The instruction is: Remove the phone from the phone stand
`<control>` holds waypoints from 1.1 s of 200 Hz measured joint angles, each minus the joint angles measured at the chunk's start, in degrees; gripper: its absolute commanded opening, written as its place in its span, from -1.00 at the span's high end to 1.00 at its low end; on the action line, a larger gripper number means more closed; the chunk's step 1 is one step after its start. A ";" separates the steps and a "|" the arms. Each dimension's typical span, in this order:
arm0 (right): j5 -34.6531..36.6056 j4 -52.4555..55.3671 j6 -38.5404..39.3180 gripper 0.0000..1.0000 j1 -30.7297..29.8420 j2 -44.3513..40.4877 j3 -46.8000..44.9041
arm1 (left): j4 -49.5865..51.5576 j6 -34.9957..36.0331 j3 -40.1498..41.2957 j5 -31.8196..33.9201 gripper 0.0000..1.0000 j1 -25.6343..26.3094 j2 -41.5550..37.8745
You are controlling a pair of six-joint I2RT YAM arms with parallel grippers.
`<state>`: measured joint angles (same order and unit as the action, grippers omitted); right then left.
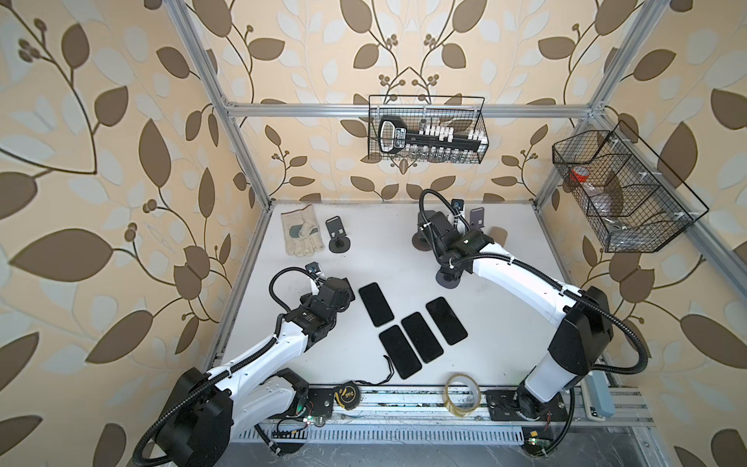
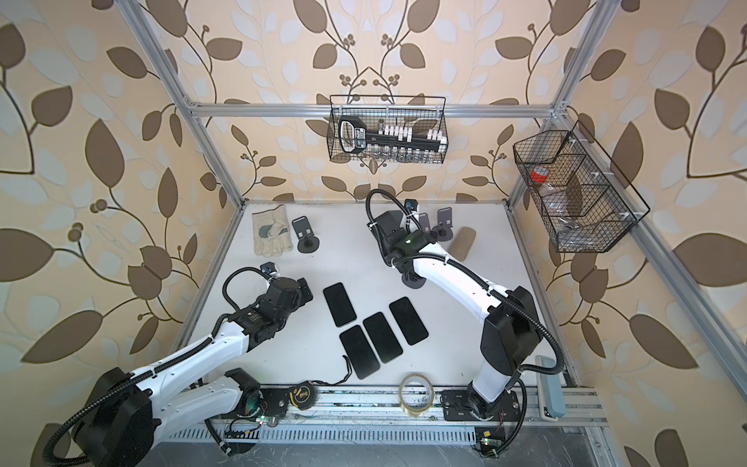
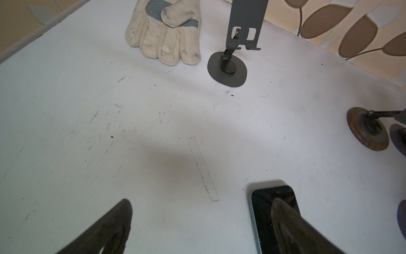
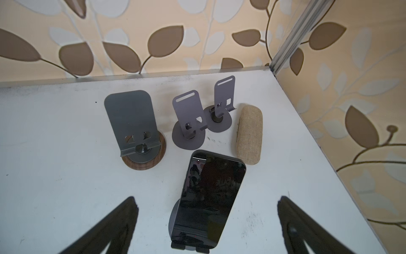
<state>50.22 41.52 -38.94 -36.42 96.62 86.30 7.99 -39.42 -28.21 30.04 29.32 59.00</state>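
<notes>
Now, with my right end effector (image 4: 207, 198) wide open but still short of the phone (image 4: 216, 176), I should move in and close squarely on its long edges, then lift clear of the stand (image 4: 174, 217).

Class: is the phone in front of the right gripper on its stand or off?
On: the phone leans upright, resting in the lip of its stand.

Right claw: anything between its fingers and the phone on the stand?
Nothing. In the right wrist view the open right claw is still short of the phone on its stand, with only bare table on either side.
</notes>
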 measured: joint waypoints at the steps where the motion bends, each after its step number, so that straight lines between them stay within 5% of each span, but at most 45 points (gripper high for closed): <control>1: -0.11 0.00 -0.13 -1.00 0.07 0.00 0.02 | 0.00 0.00 0.00 0.00 -0.98 0.00 0.00; 97: -14.75 -1.31 -3.43 -1.00 8.37 -2.56 -3.30 | 1.92 -0.02 -1.16 0.63 -0.98 0.00 0.81; 220: -18.69 -4.15 -3.21 -1.00 11.08 -0.28 -3.37 | 3.43 -0.02 -1.68 1.70 -0.98 0.00 1.18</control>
<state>31.53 37.36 -42.15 -25.34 96.33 82.94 11.42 -39.44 -29.89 31.75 29.32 60.18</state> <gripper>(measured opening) 0.999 0.989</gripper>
